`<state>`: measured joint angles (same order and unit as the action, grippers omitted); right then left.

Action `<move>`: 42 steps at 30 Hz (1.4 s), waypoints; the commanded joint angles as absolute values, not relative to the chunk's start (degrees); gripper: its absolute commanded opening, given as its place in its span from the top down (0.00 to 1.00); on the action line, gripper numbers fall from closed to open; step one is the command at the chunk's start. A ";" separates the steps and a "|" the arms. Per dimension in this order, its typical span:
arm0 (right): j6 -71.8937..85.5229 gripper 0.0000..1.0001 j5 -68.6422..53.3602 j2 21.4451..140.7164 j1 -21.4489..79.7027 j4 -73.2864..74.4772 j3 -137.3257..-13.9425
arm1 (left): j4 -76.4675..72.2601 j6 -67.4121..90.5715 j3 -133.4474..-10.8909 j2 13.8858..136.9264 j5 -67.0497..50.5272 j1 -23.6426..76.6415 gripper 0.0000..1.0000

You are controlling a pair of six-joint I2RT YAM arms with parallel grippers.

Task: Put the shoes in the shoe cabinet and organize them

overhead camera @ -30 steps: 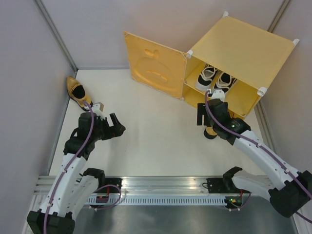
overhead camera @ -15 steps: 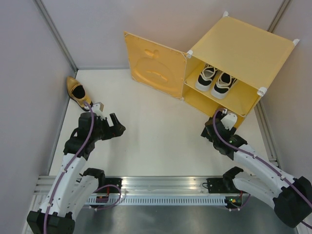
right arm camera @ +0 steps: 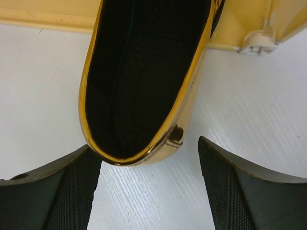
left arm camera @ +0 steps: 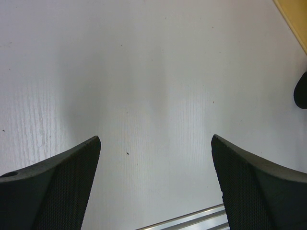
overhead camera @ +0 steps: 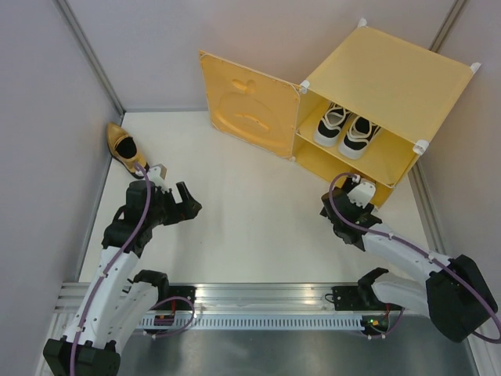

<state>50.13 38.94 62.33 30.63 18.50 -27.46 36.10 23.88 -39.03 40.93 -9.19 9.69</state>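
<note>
Two fingers of the right tool (right arm camera: 148, 155) are spread wide on either side of the heel of a gold loafer (right arm camera: 144, 72). Bare surface is visible between the right finger and the shoe, so the tool is judged released rather than clamped (the left finger lies very close to the heel, and contact there cannot be ruled out). The loafer is set on the white surface (overhead camera: 250, 211) just in front of the yellow shoe cabinet (overhead camera: 391, 78), toe toward the lower compartment (overhead camera: 344, 160); how far the toe reaches inside cannot be told. On the shelf above, the white sneakers (overhead camera: 344, 129) are lined up side by side, and the door (overhead camera: 246, 106) is swung open to the left. The left tool (left arm camera: 156, 139) is likewise spread, with nothing between its fingers, over bare surface. Beyond it, by the left wall, the second gold loafer (overhead camera: 125, 147) is lying well apart from the cabinet.

The step in hand is judged to be the seating of the first loafer in the lower compartment. A push on the heel or a fresh grip would be called for next, kept to one side so that room is left for its mate.
</note>
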 commanded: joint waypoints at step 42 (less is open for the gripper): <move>33.22 0.27 30.16 73.05 10.81 -1.23 -34.10 | 34.89 22.06 -39.02 40.78 -8.96 9.40 0.02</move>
<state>32.05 31.68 75.02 11.84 2.07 -32.95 36.10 23.88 -39.03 40.99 -9.17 9.69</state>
